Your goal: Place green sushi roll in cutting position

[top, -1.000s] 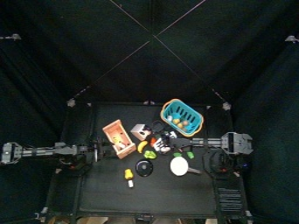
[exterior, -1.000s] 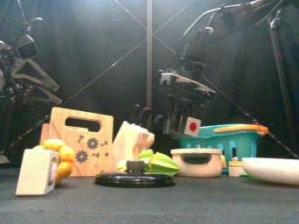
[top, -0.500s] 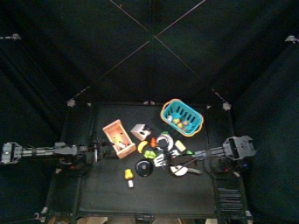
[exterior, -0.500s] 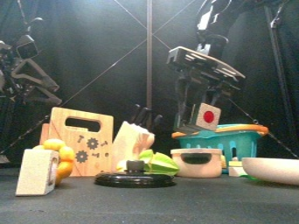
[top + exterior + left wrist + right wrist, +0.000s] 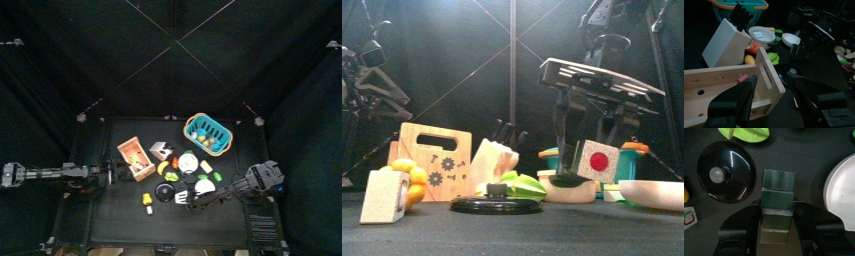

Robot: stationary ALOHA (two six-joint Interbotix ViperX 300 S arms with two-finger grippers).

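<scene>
Green sushi roll (image 5: 775, 207): dark green segmented block, clamped lengthwise between hand's jaws, above table

top view looks straight down, front level and close; both share the knife block (image 5: 162, 152).

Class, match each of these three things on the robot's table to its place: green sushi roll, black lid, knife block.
Things:
1. green sushi roll
2. black lid
3. knife block

Places:
A. upright beside the wooden crate
B. between the jaws of the right gripper
C. flat on the table

Pairs: 1-B, 2-C, 3-A
</scene>
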